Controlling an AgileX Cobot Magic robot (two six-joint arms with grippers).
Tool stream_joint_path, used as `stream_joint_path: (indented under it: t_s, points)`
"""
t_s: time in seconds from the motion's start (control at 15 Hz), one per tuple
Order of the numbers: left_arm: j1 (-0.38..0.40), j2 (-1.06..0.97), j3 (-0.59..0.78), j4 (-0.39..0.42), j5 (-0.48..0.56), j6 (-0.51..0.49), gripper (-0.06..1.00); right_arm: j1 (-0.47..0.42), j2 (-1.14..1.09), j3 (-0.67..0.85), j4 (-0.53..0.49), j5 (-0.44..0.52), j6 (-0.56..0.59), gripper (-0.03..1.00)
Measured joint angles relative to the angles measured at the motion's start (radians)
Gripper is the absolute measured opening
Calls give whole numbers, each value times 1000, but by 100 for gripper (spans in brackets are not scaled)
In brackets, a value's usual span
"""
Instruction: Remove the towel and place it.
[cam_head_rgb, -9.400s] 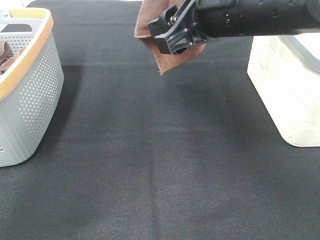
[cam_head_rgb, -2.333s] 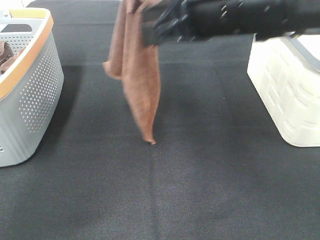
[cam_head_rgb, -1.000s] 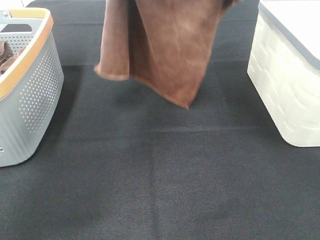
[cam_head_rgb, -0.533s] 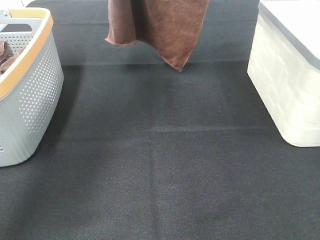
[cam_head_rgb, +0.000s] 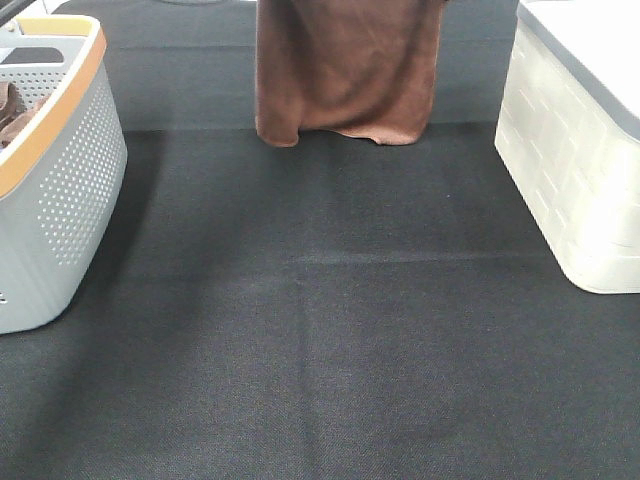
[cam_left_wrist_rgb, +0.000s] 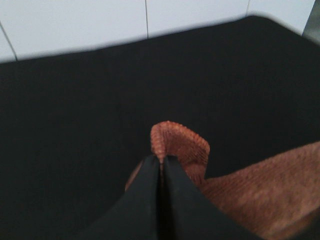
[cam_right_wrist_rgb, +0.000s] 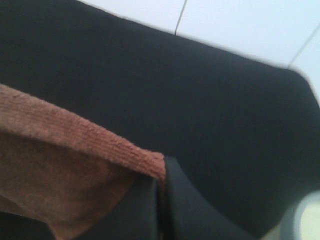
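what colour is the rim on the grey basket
Light orange: the rim of the grey basket shows best in the exterior high view.

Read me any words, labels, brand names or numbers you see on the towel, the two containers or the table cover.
No text can be read anywhere.
The towel, the grey basket, the white container and the black table cover show no writing, label or number, and neither wrist view shows any.

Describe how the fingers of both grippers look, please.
The left gripper has two plain black fingers, smooth, tapering to narrow rounded tips. The right gripper looks the same. No cables or markings show; the arms themselves are out of view.
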Motion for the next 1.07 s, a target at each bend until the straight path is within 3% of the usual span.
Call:
stream_joint_path:
  t_s: [0.2,0.4,0.53,0.67,0.8,0.87,1.07]
  points:
    - [-4,0,0,-41,199,0,1,1,1,0,184,125,-115,0]
    - [-7,0,0,-70,466,0,1,9,1,0,512,344,-389,0]
    - [-7,0,0,-90,603,1,1,9,1,0,648,447,-526,0]
    - [-6,0,0,-132,685,19,1,9,1,0,694,549,-568,0]
    - [-6,0,14,-161,689,42,1,8,1,0,694,663,-573,0]
    - [-6,0,14,-161,689,42,1,8,1,0,694,663,-573,0]
    - [-6,-38,144,-186,687,56,1,8,1,0,735,774,-573,0]
